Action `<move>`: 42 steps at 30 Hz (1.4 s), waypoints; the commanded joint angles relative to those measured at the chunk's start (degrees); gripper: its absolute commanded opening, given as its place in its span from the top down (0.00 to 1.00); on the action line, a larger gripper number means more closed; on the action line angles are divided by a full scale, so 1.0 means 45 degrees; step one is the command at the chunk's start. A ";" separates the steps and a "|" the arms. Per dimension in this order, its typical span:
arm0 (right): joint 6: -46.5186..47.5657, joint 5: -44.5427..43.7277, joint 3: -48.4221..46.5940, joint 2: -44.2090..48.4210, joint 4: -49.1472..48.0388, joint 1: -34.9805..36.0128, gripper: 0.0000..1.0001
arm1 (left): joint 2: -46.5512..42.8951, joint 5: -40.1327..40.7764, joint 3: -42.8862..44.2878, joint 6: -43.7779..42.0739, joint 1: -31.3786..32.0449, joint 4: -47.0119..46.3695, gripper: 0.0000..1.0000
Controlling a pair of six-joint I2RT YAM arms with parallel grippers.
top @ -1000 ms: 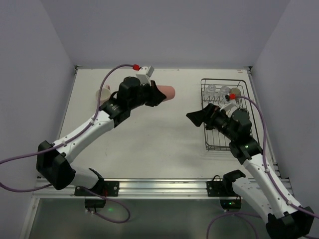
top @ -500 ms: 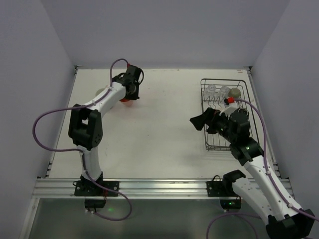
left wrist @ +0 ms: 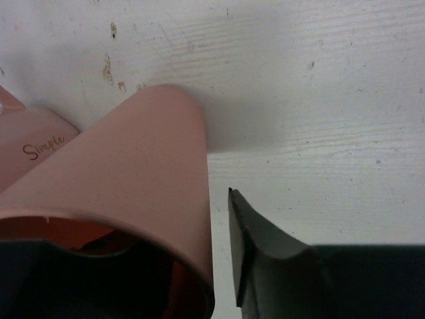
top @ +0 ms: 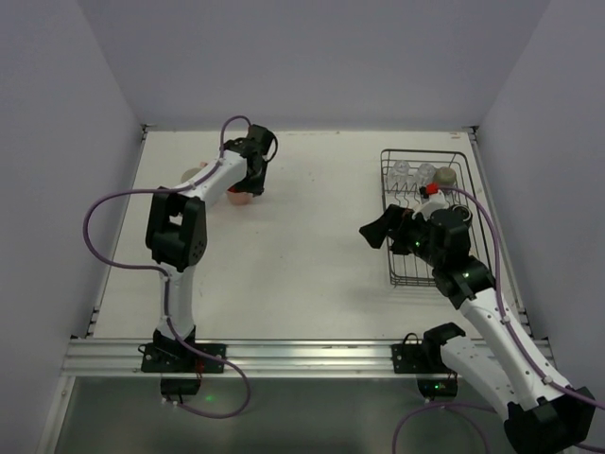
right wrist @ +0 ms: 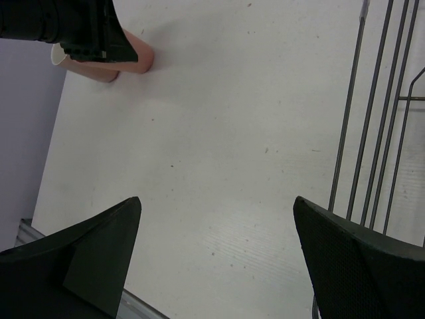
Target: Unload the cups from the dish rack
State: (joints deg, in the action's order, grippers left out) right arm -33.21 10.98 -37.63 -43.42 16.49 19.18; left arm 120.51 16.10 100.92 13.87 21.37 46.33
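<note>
Salmon-pink tumbler (left wrist: pixel 133 173), matte, tapered, rim straddled by slightly-parted left pincer (top: pixel 243 190); right pincer (right wrist: pixel 218 207) spread.

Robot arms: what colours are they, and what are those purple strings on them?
The left arm and right arm are white tubes with chunky black joints. The purple strings are cables looping along each one. The right claw has two flat black fingers. A little red cap sits by its wrist.
</note>
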 commanded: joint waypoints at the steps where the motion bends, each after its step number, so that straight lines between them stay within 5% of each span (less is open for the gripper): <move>1: 0.0310 -0.0350 -0.0953 -0.0253 0.0066 0.0054 0.01 | -0.0080 0.0289 0.0678 -0.0328 -0.0099 0.0623 0.58; 8: 0.0602 -0.1501 -0.1775 -0.0995 0.0398 0.0054 0.01 | -0.0723 0.0739 0.0619 -0.0191 -0.0099 0.0487 0.33; 28: 0.1384 -0.6600 -0.3084 -0.3515 0.1569 -0.1624 0.01 | -0.3906 0.0350 0.0152 0.0140 0.0075 -0.0839 0.04; 33: 0.1306 -0.6737 -0.2869 -0.3885 0.1570 -0.2211 0.01 | -0.6658 -0.0138 -0.1780 0.0414 0.1187 -0.2694 0.01; 42: 0.1150 -0.7148 -0.3337 -0.5721 0.1570 -0.2699 0.01 | -1.0820 -0.4786 -0.7286 0.1351 0.3572 -0.5878 0.00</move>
State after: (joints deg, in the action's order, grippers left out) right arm -27.81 -18.57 -49.39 -67.75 23.40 8.12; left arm 73.25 2.20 74.08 17.23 37.36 25.50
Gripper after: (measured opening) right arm 0.990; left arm 0.996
